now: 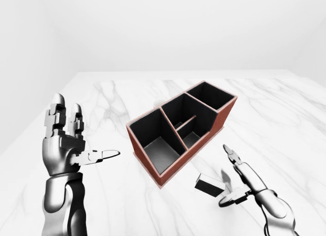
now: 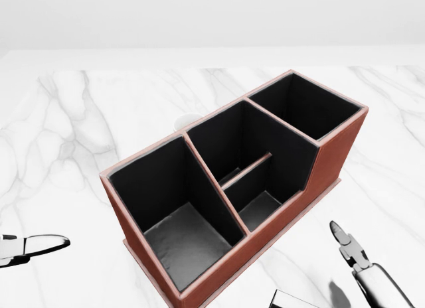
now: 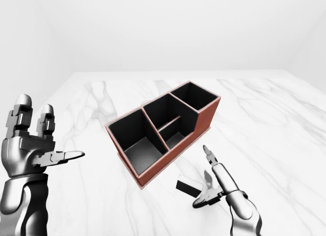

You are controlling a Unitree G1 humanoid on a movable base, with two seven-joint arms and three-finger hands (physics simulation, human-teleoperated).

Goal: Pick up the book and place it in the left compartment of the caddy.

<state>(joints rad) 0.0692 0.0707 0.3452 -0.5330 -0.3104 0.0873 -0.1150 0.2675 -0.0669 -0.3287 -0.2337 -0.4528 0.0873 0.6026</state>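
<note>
Dark and slab-shaped, your book [image 1: 210, 185] stands on its edge on the white marble counter [image 1: 285, 119], just below the caddy [image 1: 181, 130] and beside your right hand [image 1: 235, 181], whose fingers [image 1: 233, 155] are spread open, not gripping it. The caddy is a reddish-brown box with 3 black-lined compartments, set diagonally. Your left hand [image 1: 66, 139] stands raised and open, well apart at left.

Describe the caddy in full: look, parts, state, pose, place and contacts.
The reddish-brown rectangular caddy has black inner walls and an open top. It holds three sections: a large left compartment, a middle one split by a low divider, and a right one. All look empty. It stands upright, set diagonally on the white marble table. Neither hand touches it; the small dark book stands apart, below it in the left-eye view.
</note>
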